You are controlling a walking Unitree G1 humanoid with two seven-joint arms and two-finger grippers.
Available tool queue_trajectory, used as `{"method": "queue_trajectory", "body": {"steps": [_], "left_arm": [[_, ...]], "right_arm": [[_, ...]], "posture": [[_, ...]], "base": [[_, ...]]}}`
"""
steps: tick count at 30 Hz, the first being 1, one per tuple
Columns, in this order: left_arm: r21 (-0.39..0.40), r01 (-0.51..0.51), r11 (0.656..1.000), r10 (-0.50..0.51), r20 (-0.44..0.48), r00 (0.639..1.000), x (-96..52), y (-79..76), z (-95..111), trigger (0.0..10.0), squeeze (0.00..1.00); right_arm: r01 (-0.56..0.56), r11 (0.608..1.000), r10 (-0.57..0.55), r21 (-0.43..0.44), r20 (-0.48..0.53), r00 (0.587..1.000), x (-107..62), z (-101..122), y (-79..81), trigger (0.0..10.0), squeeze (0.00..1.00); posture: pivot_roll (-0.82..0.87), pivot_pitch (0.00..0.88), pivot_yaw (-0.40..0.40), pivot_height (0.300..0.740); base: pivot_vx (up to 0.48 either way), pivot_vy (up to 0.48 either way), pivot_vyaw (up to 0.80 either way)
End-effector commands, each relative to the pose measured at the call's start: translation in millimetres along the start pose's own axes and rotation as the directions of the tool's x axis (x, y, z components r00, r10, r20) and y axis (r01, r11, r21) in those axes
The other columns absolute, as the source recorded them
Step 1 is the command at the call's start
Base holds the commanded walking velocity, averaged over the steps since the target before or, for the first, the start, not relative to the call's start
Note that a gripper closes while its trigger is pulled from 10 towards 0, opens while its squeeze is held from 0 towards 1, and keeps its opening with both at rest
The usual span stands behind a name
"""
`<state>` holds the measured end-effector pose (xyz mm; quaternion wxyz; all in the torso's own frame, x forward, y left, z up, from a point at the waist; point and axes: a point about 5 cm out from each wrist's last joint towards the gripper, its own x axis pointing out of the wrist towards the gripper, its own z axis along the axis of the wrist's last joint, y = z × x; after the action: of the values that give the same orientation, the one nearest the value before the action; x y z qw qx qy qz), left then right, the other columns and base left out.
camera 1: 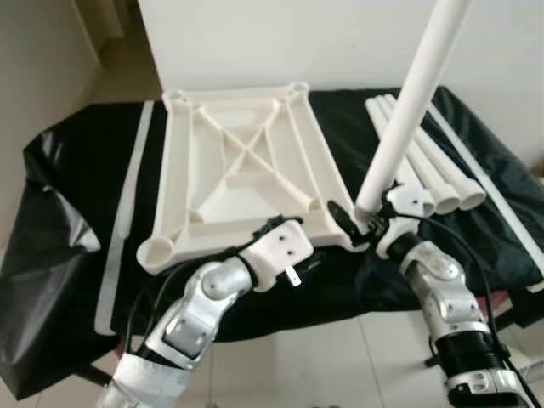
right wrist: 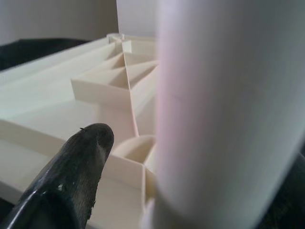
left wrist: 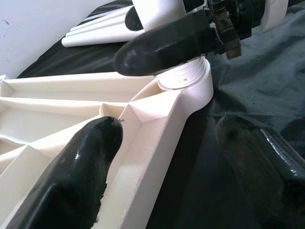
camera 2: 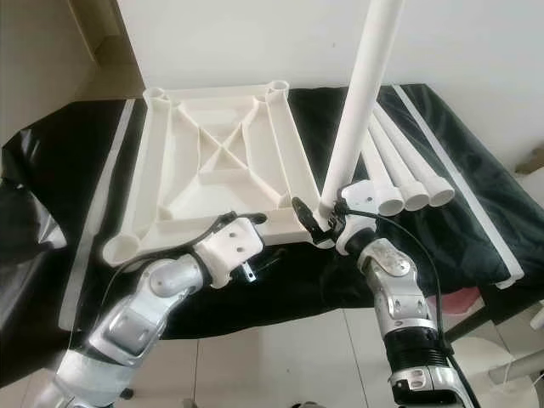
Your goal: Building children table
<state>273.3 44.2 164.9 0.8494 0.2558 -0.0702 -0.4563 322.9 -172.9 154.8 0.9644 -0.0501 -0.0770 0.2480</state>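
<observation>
Tabletop lies left of spare legs; one leg upright between.

Three spare legs crowd the black cloth right of the upturned tabletop. The upright leg blocks its near-right corner. Left of the tabletop, the cloth bears a long white strip.

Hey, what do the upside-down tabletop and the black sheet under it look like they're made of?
Tabletop: likely moulded plastic, cream, matte to slightly glossy, judging by its thin ribs and round corner sockets. Black sheet: probably thin plastic film, since it wrinkles and shines.

smooth cream plastic tabletop and white legs on crinkled glossy black sheet
</observation>
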Motion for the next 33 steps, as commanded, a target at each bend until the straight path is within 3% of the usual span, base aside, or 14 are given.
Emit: {"method": "queue_trajectory", "body": {"steps": [1,2,4,12,13,15,16,20,24,26,31,32,33], "left_arm": [[0.014,-0.120,0.993,0.120,0.003,0.993,0.4,5.6,0.1,10.0,0.00],[0.014,-0.120,0.993,0.120,0.005,0.993,0.6,5.6,0.0,10.0,0.00],[0.013,-0.122,0.992,0.122,0.013,0.992,1.2,5.7,0.7,10.0,0.00],[0.020,-0.122,0.992,0.122,0.019,0.992,3.7,5.1,1.7,10.0,0.00],[0.020,-0.123,0.992,0.123,0.019,0.992,3.7,5.8,1.7,10.0,0.00],[0.018,-0.116,0.993,0.115,0.016,0.993,3.8,5.7,1.4,10.0,0.00],[0.012,-0.108,0.994,0.108,0.016,0.994,3.4,5.3,1.3,10.0,0.00],[0.003,-0.100,0.995,0.100,0.018,0.995,2.1,4.5,0.8,10.0,0.00],[-0.022,-0.094,0.995,0.095,0.011,0.995,1.8,2.2,-1.5,10.0,0.00],[-0.040,-0.093,0.995,0.093,-0.004,0.996,2.8,1.3,-4.5,10.0,0.00],[-0.054,-0.102,0.993,0.101,-0.022,0.995,3.0,2.2,-7.7,10.0,0.00],[-0.174,-0.079,0.981,0.073,-0.041,0.996,1.5,2.4,-13.2,10.0,0.00],[-0.174,-0.079,0.981,0.073,-0.041,0.996,1.5,2.4,-13.2,10.0,0.00]], "right_arm": [[-0.016,1.000,0.016,-0.026,-0.011,1.000,-1.5,-2.6,-3.9,5.1,0.00],[-0.024,0.999,0.024,-0.031,-0.010,1.000,-1.4,-3.2,-5.0,5.1,0.00],[-0.022,0.999,0.022,-0.037,-0.012,1.000,-1.6,-4.3,-7.6,0.0,0.00],[-0.011,0.999,0.011,-0.038,-0.017,1.000,-3.5,-7.6,-12.6,0.0,0.00],[0.009,0.999,-0.010,-0.033,-0.023,1.000,-4.3,-9.5,-14.2,4.8,0.00],[0.037,0.999,-0.038,-0.032,-0.028,0.999,-4.7,-10.6,-16.5,4.8,0.00],[0.058,0.998,-0.059,-0.023,-0.036,0.998,-4.9,-11.9,-17.9,10.0,0.00],[0.090,0.996,-0.089,0.006,-0.034,0.995,-4.8,-12.9,-18.8,10.0,0.00],[0.191,0.981,-0.189,0.034,-0.059,0.980,-3.5,-17.0,-15.5,10.0,0.00],[0.305,0.951,-0.300,0.042,-0.100,0.949,-3.0,-22.2,-14.5,10.0,0.00],[0.420,0.904,-0.407,0.083,-0.135,0.903,-4.2,-26.5,-15.3,10.0,0.00],[0.510,0.855,-0.494,0.097,-0.151,0.856,-5.2,-28.7,-5.7,10.0,0.00],[0.510,0.855,-0.494,0.097,-0.151,0.856,-5.2,-28.7,-5.7,10.0,0.00]], "posture": [[-0.01,0.052,-0.025,0.740],[-0.01,0.052,-0.025,0.740],[-0.02,0.054,-0.025,0.740],[-0.02,0.055,-0.025,0.740],[-0.02,0.057,-0.023,0.740],[-0.02,0.058,-0.023,0.740],[-0.02,0.061,-0.021,0.740],[-0.03,0.069,-0.012,0.740],[-0.03,0.079,-0.001,0.740],[-0.04,0.081,0.003,0.740],[-0.04,0.087,0.005,0.740],[-0.04,0.092,0.006,0.740],[-0.04,0.092,0.006,0.740]], "base": [[0.000,0.000,0.00],[0.000,0.000,0.00],[0.000,0.000,0.00],[0.000,0.000,0.00],[0.000,0.000,0.00],[0.000,0.000,0.00],[0.000,0.000,0.00],[0.000,0.000,0.00],[0.000,0.000,0.00],[0.000,0.000,0.00],[0.000,0.000,0.00],[0.000,0.000,0.00],[0.000,0.000,0.00]]}}
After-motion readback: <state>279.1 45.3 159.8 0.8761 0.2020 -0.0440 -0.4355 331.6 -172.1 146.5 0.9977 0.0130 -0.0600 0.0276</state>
